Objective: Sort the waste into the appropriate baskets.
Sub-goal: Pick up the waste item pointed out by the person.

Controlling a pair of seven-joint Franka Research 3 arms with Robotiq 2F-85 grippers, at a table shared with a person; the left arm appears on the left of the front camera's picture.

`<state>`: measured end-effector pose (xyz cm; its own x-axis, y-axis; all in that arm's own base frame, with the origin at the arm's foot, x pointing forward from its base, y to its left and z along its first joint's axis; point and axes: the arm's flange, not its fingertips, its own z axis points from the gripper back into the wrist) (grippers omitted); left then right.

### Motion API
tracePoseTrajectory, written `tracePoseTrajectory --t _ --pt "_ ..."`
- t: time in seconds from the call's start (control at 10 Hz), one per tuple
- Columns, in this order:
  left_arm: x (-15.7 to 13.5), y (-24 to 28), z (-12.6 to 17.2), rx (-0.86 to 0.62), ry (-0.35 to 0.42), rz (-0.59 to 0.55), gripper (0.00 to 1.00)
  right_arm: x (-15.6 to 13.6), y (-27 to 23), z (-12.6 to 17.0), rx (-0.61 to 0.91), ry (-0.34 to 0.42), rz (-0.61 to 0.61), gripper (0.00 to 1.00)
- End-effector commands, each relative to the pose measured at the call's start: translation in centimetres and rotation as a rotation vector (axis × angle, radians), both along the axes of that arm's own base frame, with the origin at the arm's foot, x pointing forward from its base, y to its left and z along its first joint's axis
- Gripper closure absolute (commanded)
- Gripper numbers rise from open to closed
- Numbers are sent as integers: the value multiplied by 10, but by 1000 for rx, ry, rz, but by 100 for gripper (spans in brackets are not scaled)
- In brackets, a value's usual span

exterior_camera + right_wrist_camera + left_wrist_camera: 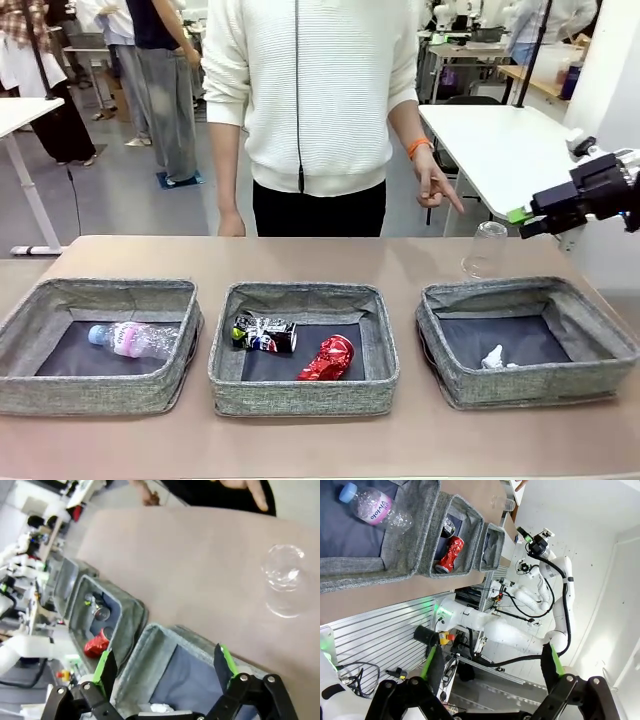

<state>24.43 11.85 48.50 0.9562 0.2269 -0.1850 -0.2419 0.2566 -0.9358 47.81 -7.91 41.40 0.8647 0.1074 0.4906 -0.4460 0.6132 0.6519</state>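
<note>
Two grippers, both spread wide with nothing between their green pads. The right gripper (524, 221) hangs in the air above the table's right edge, beyond the right basket (527, 343); in its own wrist view its fingers (224, 666) frame that basket's near corner, where the crumpled white paper wad (494, 358) lies on the dark bottom. Just past the basket's far rim the clear plastic cup (486, 250) stands upside down on the bare table (300, 255), and the person's hand (434, 186) points a finger down toward it from above. The left gripper (490, 672), seen in its wrist view, is held off the table's left end, empty, looking along the row of baskets. The middle basket (302, 345) holds the crushed dark printed can (264, 333) and, beside it, the dented red can (327, 359). The left basket (99, 343) holds the clear plastic bottle (133, 340), lying on its side with its blue cap to the left.
</note>
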Motion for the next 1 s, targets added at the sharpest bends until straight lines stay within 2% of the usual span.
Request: tracePoseTrajectory --t 0.0,0.1,0.2,0.3,0.4,0.5,0.6,0.7,0.8,0.9 --pt "0 1 3 -11 -16 3 0 -21 5 6 -137 -98 113 0" --pt "0 1 3 -11 -16 3 0 -9 -22 7 -111 -253 124 0" --pt "0 1 3 -11 -16 3 0 3 -40 6 -42 -394 195 0" --pt "0 1 3 -11 -16 3 0 26 -77 1 56 -695 188 0" --pt "0 1 3 -11 -16 3 0 40 -97 -9 125 -859 171 0" --pt "0 1 3 -11 -16 3 0 58 -109 -20 196 -831 175 0" --pt "0 1 3 -11 -16 3 0 72 -114 -23 274 -588 10 0" --pt "0 1 3 -11 -16 3 0 28 -96 9 -3 -679 82 0" --pt "0 1 3 -11 -16 3 0 45 -112 -10 110 -703 30 0" --pt "0 1 3 -11 -16 3 0 60 -107 -22 102 -712 187 0"
